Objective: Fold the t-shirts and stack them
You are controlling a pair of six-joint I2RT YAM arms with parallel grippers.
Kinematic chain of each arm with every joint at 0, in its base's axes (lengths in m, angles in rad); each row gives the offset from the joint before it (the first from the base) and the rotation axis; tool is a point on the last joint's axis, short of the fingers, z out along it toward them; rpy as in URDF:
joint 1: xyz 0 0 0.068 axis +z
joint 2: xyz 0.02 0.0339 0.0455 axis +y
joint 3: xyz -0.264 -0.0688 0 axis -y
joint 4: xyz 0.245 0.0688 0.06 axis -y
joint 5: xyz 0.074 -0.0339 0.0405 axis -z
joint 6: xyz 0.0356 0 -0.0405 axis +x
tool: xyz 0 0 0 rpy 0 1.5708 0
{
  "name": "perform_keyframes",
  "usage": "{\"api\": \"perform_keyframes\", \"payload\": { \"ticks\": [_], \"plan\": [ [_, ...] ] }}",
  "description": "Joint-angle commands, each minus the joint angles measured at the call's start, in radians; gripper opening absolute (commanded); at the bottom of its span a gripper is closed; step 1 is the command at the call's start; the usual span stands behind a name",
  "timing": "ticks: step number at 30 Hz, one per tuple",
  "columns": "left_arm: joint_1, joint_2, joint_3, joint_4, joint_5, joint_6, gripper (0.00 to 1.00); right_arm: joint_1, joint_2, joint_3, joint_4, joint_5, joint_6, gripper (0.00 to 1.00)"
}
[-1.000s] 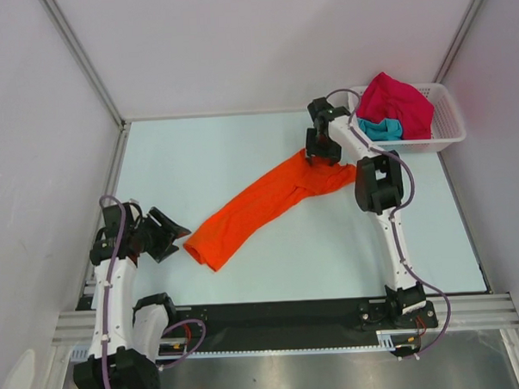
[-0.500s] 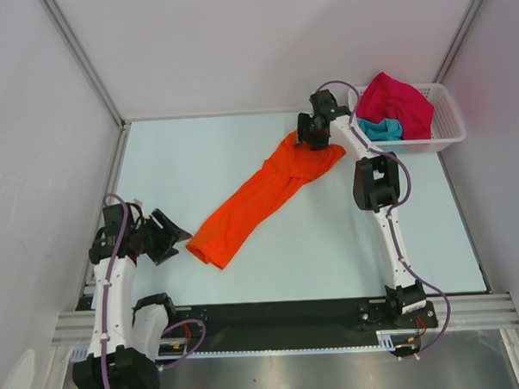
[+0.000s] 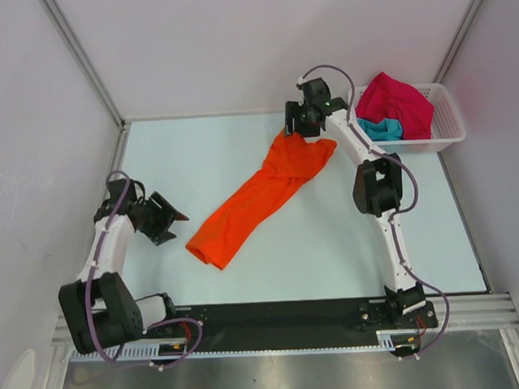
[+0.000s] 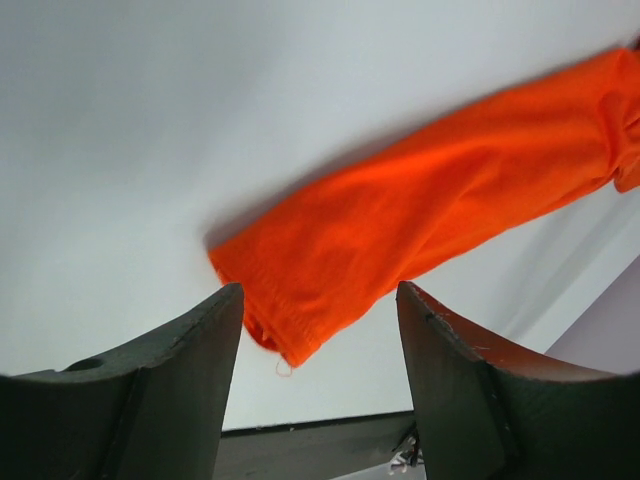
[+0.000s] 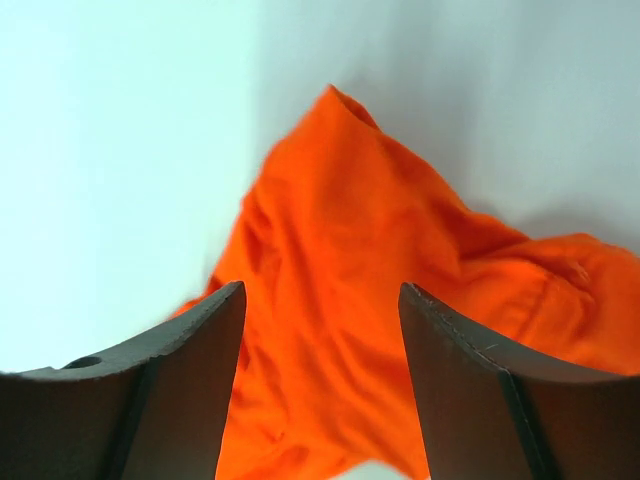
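We take the white lattice basket (image 3: pixel 450 127) at the far right corner of the pale tabletop (image 3: pixel 189 154) as our marker. Inside it a crimson-pink t-shirt (image 3: pixel 399 102) is heaped, spilling over the rim, with a teal t-shirt (image 3: pixel 380 129) showing beneath it on the basket's left side.

The orange t-shirt (image 3: pixel 258 196) lies on the tabletop to the left of the basket, drawn out into a long, rumpled band. Its bunched upper end is near the basket's left wall, and it runs diagonally away from the basket toward the near left.

The right pincer (image 3: pixel 291 131) hangs over the end of the orange t-shirt nearest the basket. In the wrist view its jaws stand wide apart, with the cloth (image 5: pixel 330 250) seen beyond them and nothing caught between them.

The left pincer (image 3: pixel 173 226) is well away from the basket, just beside the shirt's far end (image 4: pixel 300 300). It too is spread wide and holds nothing.
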Motion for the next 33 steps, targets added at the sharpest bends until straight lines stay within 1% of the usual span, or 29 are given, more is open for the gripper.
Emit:
{"api": "perform_keyframes", "payload": {
  "ticks": [1, 3, 6, 7, 9, 10, 12, 13, 15, 17, 21, 27, 33],
  "plan": [
    [-0.027, 0.124, 0.125, 0.101, -0.026, -0.032, 0.68, 0.019, -0.161, 0.022, -0.033, 0.081, -0.075, 0.68],
    [-0.046, 0.183, 0.152, 0.118, -0.040, -0.043, 0.69, 0.023, -0.195, 0.011, -0.056, 0.109, -0.083, 0.69],
    [-0.066, 0.265, 0.206, 0.146, -0.064, -0.055, 0.69, 0.046, -0.259, -0.061, -0.052, 0.112, -0.075, 0.69],
    [-0.072, 0.291, 0.240, 0.149, -0.066, -0.052, 0.69, 0.056, -0.281, -0.122, -0.039, 0.117, -0.072, 0.69],
    [-0.086, 0.374, 0.272, 0.149, -0.070, -0.047, 0.69, 0.086, -0.320, -0.188, -0.019, 0.130, -0.060, 0.70],
    [-0.090, 0.426, 0.295, 0.150, -0.067, -0.046, 0.69, 0.097, -0.366, -0.270, 0.006, 0.132, -0.052, 0.70],
    [-0.106, 0.471, 0.308, 0.157, -0.049, -0.035, 0.69, 0.118, -0.412, -0.352, 0.037, 0.129, -0.031, 0.70],
    [-0.109, 0.500, 0.306, 0.158, -0.041, -0.032, 0.69, 0.125, -0.451, -0.421, 0.065, 0.129, -0.026, 0.70],
    [-0.130, 0.514, 0.294, 0.161, -0.023, -0.021, 0.69, 0.137, -0.488, -0.486, 0.088, 0.131, -0.009, 0.70],
    [-0.153, 0.502, 0.260, 0.170, -0.027, -0.017, 0.69, 0.142, -0.526, -0.555, 0.109, 0.135, 0.000, 0.70],
    [-0.170, 0.450, 0.190, 0.178, -0.032, -0.014, 0.69, 0.145, -0.558, -0.633, 0.136, 0.135, 0.009, 0.71],
    [-0.178, 0.338, 0.055, 0.174, -0.018, -0.012, 0.68, 0.148, -0.558, -0.669, 0.129, 0.143, 0.006, 0.71],
    [-0.176, 0.206, -0.043, 0.163, 0.000, -0.027, 0.68, 0.146, -0.578, -0.685, 0.129, 0.146, 0.005, 0.71]
  ]
}}
